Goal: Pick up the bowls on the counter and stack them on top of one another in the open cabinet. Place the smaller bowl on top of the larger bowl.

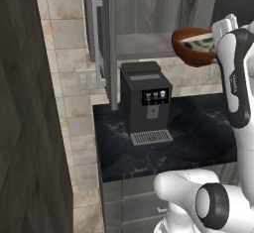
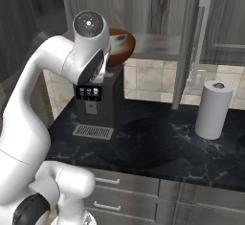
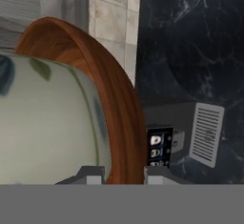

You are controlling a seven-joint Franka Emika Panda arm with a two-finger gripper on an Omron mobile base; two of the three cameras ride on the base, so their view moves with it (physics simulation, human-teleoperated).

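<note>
The larger bowl [image 1: 191,48] [image 2: 125,44] [image 3: 114,94], glossy reddish-brown, hangs tilted at the front edge of the open cabinet's shelf [image 1: 141,46] [image 2: 158,46], above the coffee machine. A pale cream-green shape, the smaller bowl [image 1: 198,42] [image 2: 117,42] [image 3: 47,123], sits inside it. In the hand view my gripper [image 3: 125,175] is shut on the brown rim, one tip on each side of it. The arm hides part of the bowls in the right base view. The dark marbled counter [image 1: 198,143] [image 2: 158,147] lies below.
A black coffee machine [image 1: 144,100] [image 2: 98,104] [image 3: 164,144] stands on the counter under the shelf. A white paper towel roll [image 2: 213,109] is at the right. The cabinet door [image 1: 97,38] [image 2: 203,37] stands open. A dark wood tall unit [image 1: 25,128] rises at the left.
</note>
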